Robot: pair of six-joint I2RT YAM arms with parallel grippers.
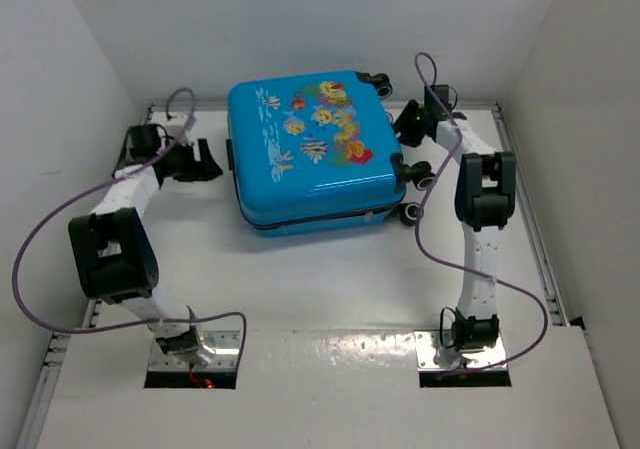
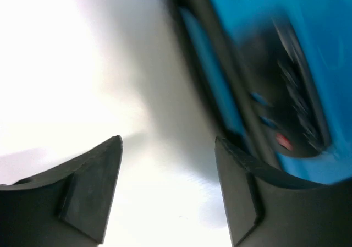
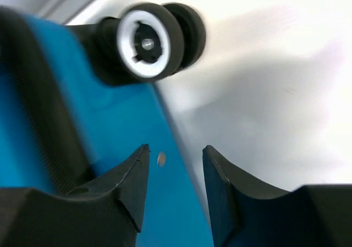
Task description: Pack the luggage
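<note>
- Bench [image 1: 330, 289]: the near part carries only the two arm bases; the task's thing lies farther back.
- Left hand [image 2: 168, 142]: released, jaws wide, with nothing between them. It sits just beside the left edge of the luggage [image 1: 310, 159], by a dark side fitting [image 2: 291, 104] too blurred to identify.
- Right hand [image 3: 176, 151]: jaws parted and grasping nothing, at the luggage's right edge near a wheel [image 3: 146, 43].
- Luggage: lies flat at mid-bench, lid down and fish print up.
- Step, as I judge it: the closing stage. My next move calls for finding the zipper pull, which I cannot see.
- Writing: none legible; cartoon fish only.
</note>
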